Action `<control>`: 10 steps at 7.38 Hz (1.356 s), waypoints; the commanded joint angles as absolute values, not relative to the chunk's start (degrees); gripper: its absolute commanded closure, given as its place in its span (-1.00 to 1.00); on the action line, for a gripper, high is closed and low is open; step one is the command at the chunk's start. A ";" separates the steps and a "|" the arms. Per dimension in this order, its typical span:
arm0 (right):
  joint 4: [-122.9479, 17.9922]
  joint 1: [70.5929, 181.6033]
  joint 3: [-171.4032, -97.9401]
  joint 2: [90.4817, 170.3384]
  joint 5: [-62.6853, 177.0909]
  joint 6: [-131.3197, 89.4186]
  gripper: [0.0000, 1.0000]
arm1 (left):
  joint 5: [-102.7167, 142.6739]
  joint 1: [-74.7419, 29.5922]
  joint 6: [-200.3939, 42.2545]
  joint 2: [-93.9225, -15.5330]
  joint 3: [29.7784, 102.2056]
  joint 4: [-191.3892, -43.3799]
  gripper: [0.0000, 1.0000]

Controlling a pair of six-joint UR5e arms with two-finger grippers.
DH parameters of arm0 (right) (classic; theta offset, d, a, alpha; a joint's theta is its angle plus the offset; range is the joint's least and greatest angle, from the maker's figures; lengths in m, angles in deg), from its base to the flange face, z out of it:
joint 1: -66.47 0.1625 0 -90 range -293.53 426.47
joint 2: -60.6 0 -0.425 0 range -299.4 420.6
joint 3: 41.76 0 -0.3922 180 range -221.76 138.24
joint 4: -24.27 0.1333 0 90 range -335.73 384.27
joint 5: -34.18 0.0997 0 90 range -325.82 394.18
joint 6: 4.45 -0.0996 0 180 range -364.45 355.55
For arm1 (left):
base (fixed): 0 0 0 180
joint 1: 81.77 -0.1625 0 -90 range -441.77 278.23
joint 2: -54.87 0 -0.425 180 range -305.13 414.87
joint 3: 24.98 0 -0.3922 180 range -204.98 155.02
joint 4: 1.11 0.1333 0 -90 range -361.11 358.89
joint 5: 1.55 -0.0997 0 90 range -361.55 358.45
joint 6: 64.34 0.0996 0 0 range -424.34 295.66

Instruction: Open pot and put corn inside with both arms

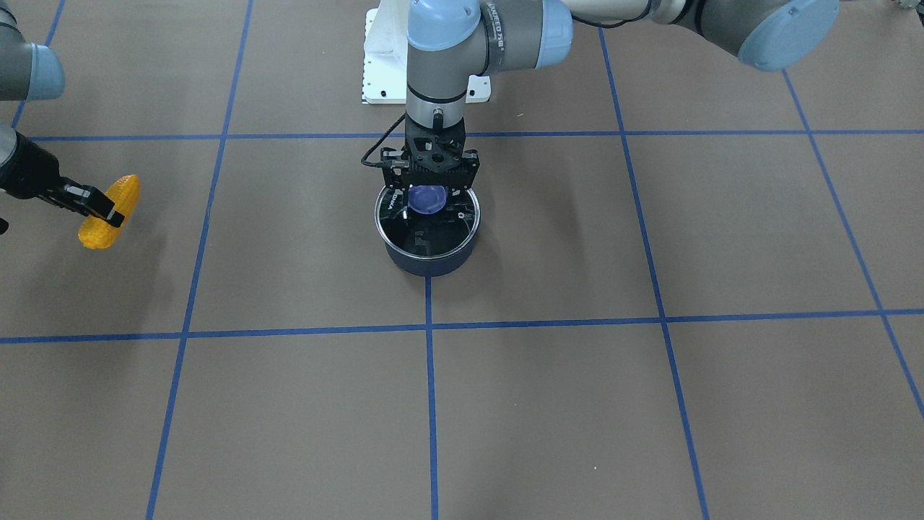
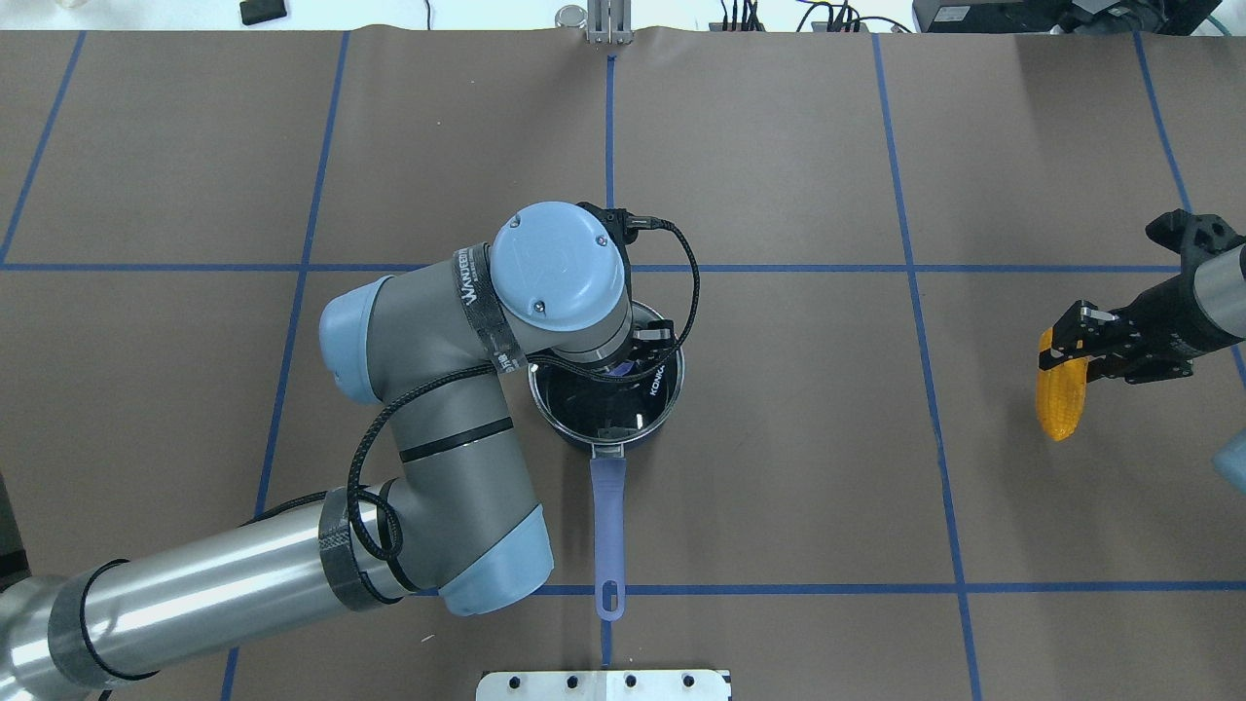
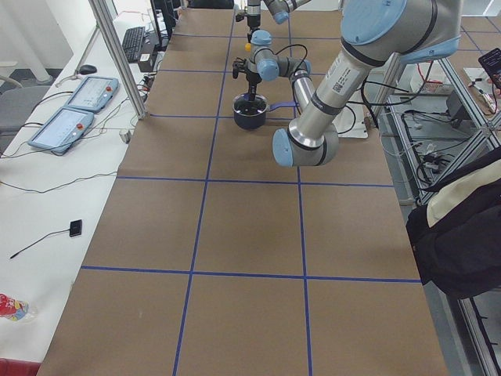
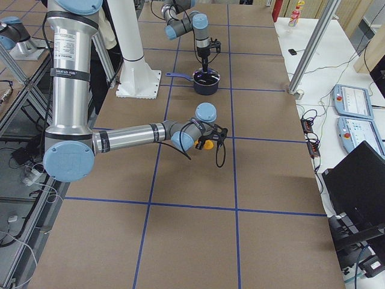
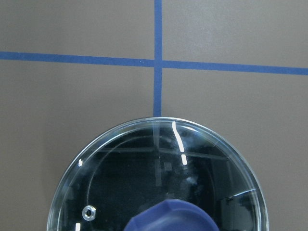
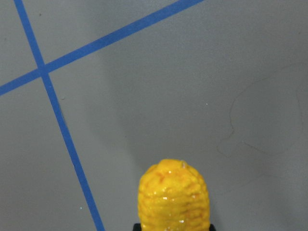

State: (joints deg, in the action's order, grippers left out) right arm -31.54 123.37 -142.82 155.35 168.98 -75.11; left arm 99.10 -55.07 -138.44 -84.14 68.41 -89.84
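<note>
The dark navy pot (image 1: 429, 261) stands mid-table with its glass lid (image 1: 403, 230) seated on it. Its lavender handle (image 2: 607, 516) points toward the robot base. My left gripper (image 1: 431, 193) points straight down over the pot, fingers against both sides of the lid's blue knob (image 1: 427, 199). The left wrist view shows the lid (image 5: 144, 178) and the knob (image 5: 171, 219) close below. My right gripper (image 1: 108, 211) is shut on the yellow corn (image 1: 97, 232) and holds it above the table, far to the pot's right in the overhead view (image 2: 1059, 409). The corn's tip shows at the bottom of the right wrist view (image 6: 173, 197).
The white base plate (image 1: 382, 65) lies behind the pot, near the handle's end (image 2: 604, 684). Blue tape lines (image 1: 429, 404) grid the brown table. Teach pendants (image 3: 86, 94) lie on a side bench beyond the table's far edge.
</note>
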 commanded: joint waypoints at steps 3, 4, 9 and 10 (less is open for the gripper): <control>-36.94 124.12 -143.88 150.02 169.09 -76.17 0.25 | 99.87 -52.78 -134.49 -83.31 72.21 -88.83 0.17; -43.26 124.12 -145.20 145.90 168.48 -76.69 0.24 | 100.92 -51.64 -131.08 -81.56 75.45 -86.91 0.18; -50.74 111.13 -145.39 127.01 158.48 -97.94 0.25 | 108.31 -42.23 -116.75 -63.12 86.81 -90.46 0.24; -56.79 109.64 -145.65 122.00 156.54 -98.75 0.25 | 108.92 -41.35 -115.16 -59.34 87.25 -93.80 0.24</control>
State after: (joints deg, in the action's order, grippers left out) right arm -50.58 112.06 -145.42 128.04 159.30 -96.42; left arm 108.14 -42.82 -117.73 -64.29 86.17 -90.32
